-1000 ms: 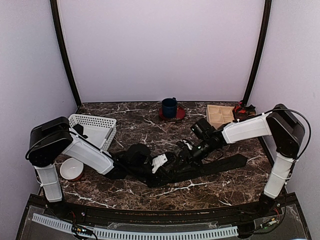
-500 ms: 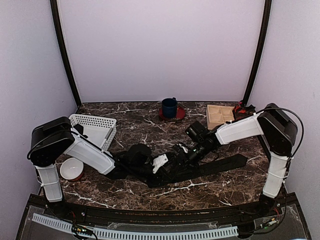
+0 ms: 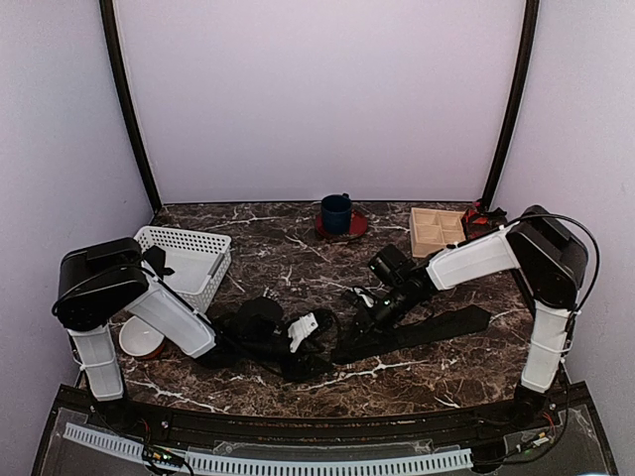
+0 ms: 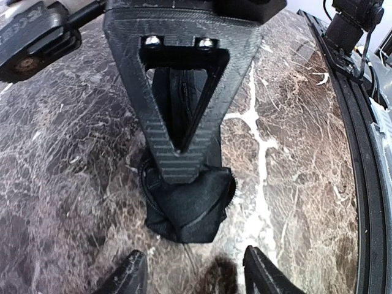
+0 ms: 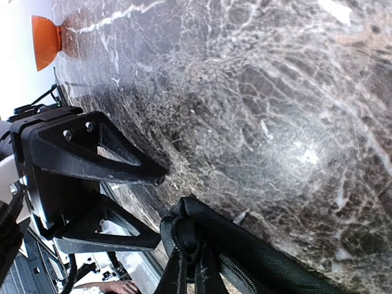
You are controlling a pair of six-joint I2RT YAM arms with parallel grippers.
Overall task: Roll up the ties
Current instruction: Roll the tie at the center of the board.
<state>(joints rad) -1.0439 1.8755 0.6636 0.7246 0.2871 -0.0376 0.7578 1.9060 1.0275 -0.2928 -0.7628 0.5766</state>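
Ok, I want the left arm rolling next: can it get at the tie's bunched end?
Probably yes: the open left gripper faces the bunched end across bare table; only the right gripper, shut on it, crowds it.

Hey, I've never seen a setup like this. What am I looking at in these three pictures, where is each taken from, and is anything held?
These are two robot arms, left and right, bolted to a marble table, each ending in a two-finger gripper. The wide picture comes from a fixed camera above and behind them; the other two come from cameras on the wrists. A long black tie lies across the table. The right gripper seems to pinch its folded end, while the left gripper, facing it, is open and holds nothing. Also there: a white basket, a bowl, a blue cup and a wooden tray.
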